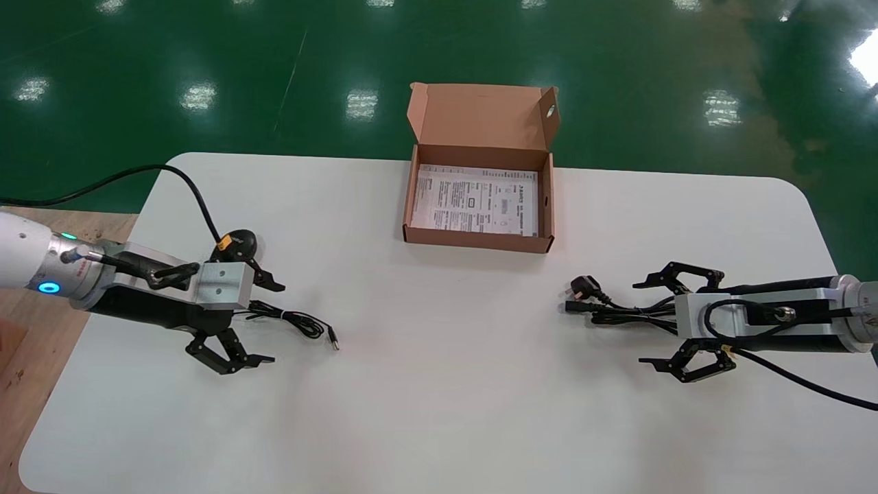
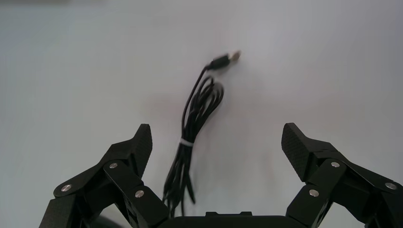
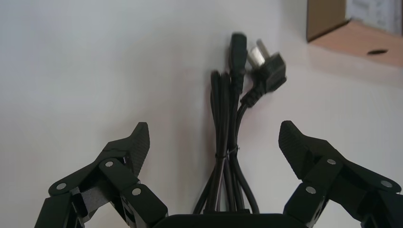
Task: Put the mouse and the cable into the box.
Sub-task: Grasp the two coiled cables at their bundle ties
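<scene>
Head view: the mouse (image 1: pixel 236 245) lies just beside the left gripper (image 1: pixel 273 322), outside the finger on the box's side. Its thin cord (image 2: pixel 195 109) (tied with a pale band) runs out between the spread fingers to a USB plug (image 2: pixel 233 56) beyond the tips. The bundled power cable (image 1: pixel 603 305) lies between the wide-apart fingers of the right gripper (image 1: pixel 641 322), its plug ends just past the fingertips. The open cardboard box (image 1: pixel 477 240), with a printed sheet (image 1: pixel 477 202) inside, sits well ahead and between both grippers on the white table (image 1: pixel 439 412).
</scene>
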`<state>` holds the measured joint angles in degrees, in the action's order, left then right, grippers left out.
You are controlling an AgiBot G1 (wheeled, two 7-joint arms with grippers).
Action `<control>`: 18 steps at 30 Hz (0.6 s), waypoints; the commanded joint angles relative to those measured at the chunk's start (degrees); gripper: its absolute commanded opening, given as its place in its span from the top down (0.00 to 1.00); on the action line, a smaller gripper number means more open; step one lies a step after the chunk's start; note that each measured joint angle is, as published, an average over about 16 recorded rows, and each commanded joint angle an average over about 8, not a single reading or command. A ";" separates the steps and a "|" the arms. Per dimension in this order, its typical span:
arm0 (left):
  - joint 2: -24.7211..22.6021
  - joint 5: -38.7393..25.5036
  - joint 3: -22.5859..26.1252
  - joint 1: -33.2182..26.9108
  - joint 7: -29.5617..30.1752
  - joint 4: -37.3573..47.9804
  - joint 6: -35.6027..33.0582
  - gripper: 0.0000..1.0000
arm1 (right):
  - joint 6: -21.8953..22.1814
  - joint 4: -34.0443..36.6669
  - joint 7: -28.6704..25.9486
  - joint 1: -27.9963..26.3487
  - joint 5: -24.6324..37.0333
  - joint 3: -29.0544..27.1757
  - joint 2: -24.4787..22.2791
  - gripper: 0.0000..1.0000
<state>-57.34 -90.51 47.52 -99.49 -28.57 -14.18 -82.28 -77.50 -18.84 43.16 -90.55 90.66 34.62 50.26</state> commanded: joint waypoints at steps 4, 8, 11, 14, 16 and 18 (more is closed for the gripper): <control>-2.85 -1.53 0.77 -1.21 -4.84 5.99 3.26 0.00 | 2.80 5.18 2.78 -1.56 1.13 0.44 2.01 0.00; -4.01 -1.29 0.52 -1.32 -6.79 9.09 5.60 0.00 | 4.46 8.27 4.27 -2.43 1.47 0.54 3.07 0.00; -4.49 -0.92 0.23 -1.22 -7.76 10.74 7.20 0.00 | 5.66 10.26 5.04 -2.91 1.57 0.55 3.81 0.00; -4.82 -0.72 0.08 -1.07 -8.57 11.81 8.43 0.00 | 6.75 11.98 5.45 -3.29 1.58 0.51 4.53 0.00; -5.00 -0.71 0.06 -1.02 -8.99 12.33 8.97 0.00 | 7.29 12.87 5.58 -3.51 1.61 0.50 4.93 0.00; -5.24 -0.87 0.17 -0.95 -9.40 12.80 9.34 0.18 | 7.77 13.70 5.66 -3.73 1.69 0.54 5.32 0.20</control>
<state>-62.55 -91.48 47.77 -100.46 -37.78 -1.64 -73.24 -69.98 -5.58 48.76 -94.20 92.40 35.20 55.40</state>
